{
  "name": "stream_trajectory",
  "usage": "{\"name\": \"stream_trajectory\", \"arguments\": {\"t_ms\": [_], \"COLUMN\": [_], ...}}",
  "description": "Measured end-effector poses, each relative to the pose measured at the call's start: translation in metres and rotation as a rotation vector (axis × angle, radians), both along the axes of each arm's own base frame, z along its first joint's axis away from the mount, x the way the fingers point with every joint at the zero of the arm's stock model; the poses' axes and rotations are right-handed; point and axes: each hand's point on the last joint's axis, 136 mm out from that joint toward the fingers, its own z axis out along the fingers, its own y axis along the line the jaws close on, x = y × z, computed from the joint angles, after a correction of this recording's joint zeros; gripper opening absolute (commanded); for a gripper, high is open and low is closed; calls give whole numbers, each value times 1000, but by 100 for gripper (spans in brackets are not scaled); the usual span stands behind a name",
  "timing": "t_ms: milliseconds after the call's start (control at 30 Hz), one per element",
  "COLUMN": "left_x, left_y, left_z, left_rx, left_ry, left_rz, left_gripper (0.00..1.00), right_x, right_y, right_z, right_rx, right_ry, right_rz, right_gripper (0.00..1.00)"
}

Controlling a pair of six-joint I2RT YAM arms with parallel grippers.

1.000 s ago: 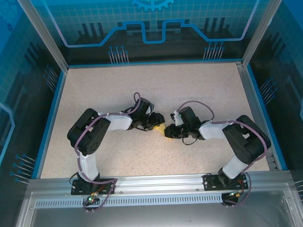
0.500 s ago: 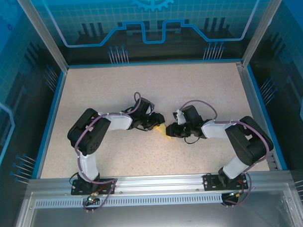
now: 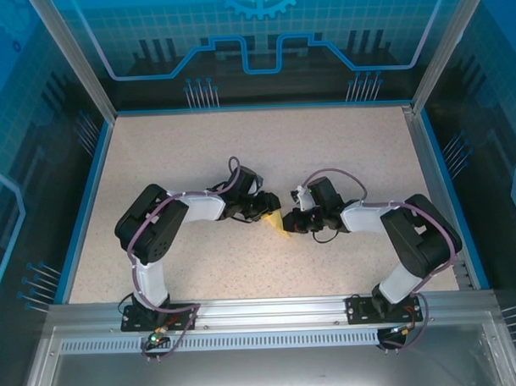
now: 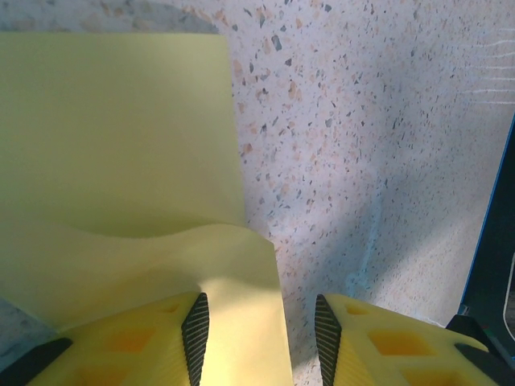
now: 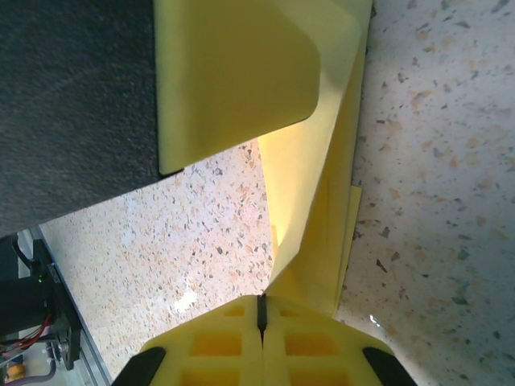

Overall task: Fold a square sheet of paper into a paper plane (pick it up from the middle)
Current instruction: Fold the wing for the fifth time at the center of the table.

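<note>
The paper (image 4: 121, 161) is pale yellow and plain. It is folded, with one flap lying over the rest. It sits in the middle of the speckled table (image 3: 197, 153), between the two arms. The left gripper (image 4: 257, 322) has its fingers apart, with part of the paper between them. The right gripper (image 5: 260, 310) has its fingers pressed together at the paper's edge, where the paper stands up. I cannot tell if it pinches the paper.
</note>
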Motion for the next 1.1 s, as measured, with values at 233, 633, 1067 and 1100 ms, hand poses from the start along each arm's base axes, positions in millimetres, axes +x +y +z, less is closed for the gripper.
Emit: {"name": "stream_trajectory", "arguments": {"t_ms": [233, 633, 1067, 1100], "left_x": [-5, -8, -9, -9], "left_y": [-2, -4, -5, -5], "left_z": [-1, -1, 2, 3], "left_rx": [1, -6, -15, -15], "left_ry": [15, 24, 27, 27], "left_rz": [-12, -20, -24, -24], "left_gripper": [42, 43, 46, 47], "right_x": [-12, -21, -24, -24], "right_y": [-1, -1, -2, -2], "right_z": [-8, -19, -16, -14], "right_rx": [9, 49, 52, 50], "right_ry": [-21, 0, 0, 2], "right_rz": [67, 130, 143, 143], "right_gripper": [1, 4, 14, 14]}}
